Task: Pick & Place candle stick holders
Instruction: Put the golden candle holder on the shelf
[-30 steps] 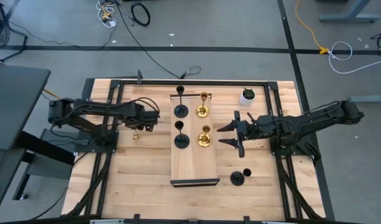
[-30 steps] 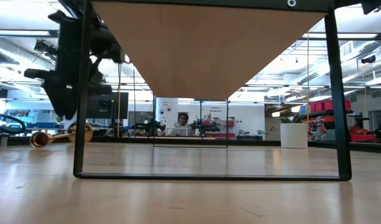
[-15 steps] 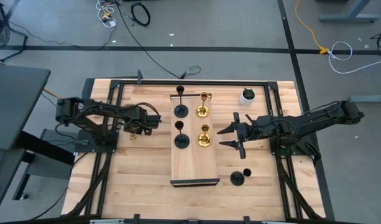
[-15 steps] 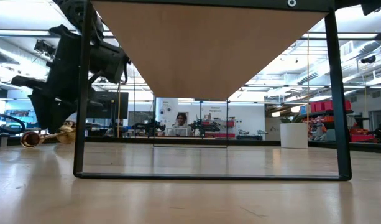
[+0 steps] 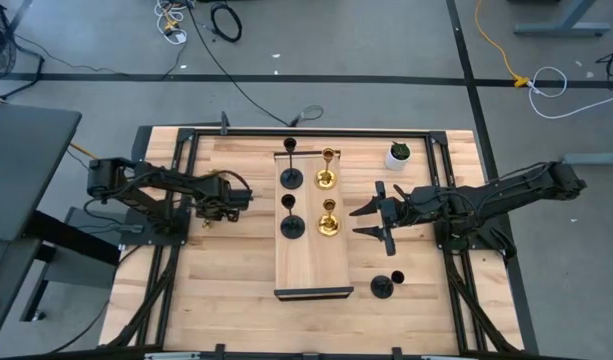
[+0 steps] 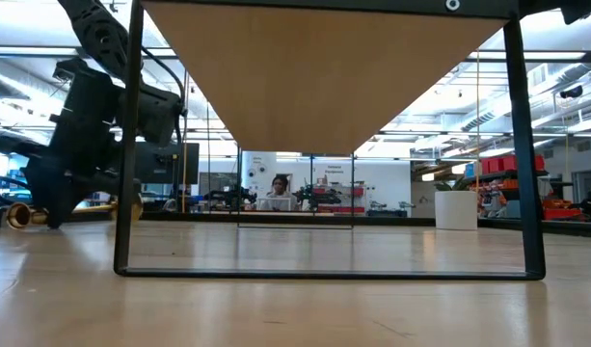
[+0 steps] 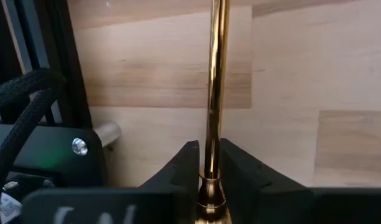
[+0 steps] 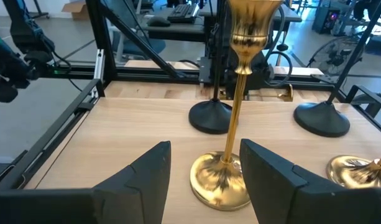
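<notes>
A gold candle stick holder (image 6: 17, 214) lies on its side on the table, left of the raised wooden board (image 5: 311, 270). My left gripper (image 5: 208, 212) is shut on its stem. Two black holders (image 5: 291, 178) (image 5: 291, 226) and two gold holders (image 5: 327, 178) (image 5: 329, 222) stand upright on their bases on the board. A third black holder (image 5: 383, 287) is on the table at the near right. My right gripper (image 5: 360, 220) is open, level, just right of the nearer gold holder (image 8: 230, 143), touching nothing. My left gripper pinches the gold holder's thin stem (image 7: 214, 124) between its two fingers (image 7: 185, 167), beside a small knob on the stem. The fingers come from above, slanting down. The holder lies level at table height; I cannot tell whether it is clear of the table.
A small white pot with a green plant (image 5: 398, 153) stands at the far right. The board stands on a black frame with legs (image 6: 129, 145). A black rail frame (image 5: 306, 132) runs round the table. Bare tabletop lies at the near left (image 5: 226, 290).
My left gripper has gone down and toward the table's left edge. The gold holder lying on the table has shifted toward the left edge with it, still on its side. My right gripper has kept still.
</notes>
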Controlling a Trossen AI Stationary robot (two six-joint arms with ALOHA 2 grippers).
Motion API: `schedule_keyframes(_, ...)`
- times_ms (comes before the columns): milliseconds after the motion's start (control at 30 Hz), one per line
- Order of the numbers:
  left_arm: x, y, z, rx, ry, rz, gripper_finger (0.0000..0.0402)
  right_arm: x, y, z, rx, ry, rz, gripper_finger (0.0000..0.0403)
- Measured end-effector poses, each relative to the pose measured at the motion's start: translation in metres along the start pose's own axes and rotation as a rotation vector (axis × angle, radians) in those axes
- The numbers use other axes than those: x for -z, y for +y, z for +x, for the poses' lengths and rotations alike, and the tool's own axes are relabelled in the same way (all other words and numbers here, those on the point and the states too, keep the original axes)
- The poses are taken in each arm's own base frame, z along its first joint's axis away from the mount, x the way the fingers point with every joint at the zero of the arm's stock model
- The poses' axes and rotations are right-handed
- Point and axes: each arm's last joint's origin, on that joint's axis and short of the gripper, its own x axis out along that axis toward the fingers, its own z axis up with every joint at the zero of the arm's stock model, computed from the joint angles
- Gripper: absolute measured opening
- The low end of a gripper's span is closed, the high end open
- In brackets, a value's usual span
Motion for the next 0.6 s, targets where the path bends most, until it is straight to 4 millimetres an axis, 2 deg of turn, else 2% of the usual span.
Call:
schedule_keyframes(67, 0.0, 0.0, 0.0, -0.002, 0.001, 0.039, 0.0035, 0.0, 0.0, 0.0, 0.001, 0.0, 0.0, 0.0191)
schedule_keyframes(400, 0.004, 0.007, 0.001, -0.079, -0.001, 0.098, 0.0035, 0.0, 0.0, 0.0, 0.001, 0.004, -0.001, 0.0191)
schedule_keyframes(600, 0.004, -0.002, -0.017, -0.066, -0.026, 0.185, 0.0035, 0.0, 0.0, 0.0, 0.002, 0.004, -0.001, 0.0191)
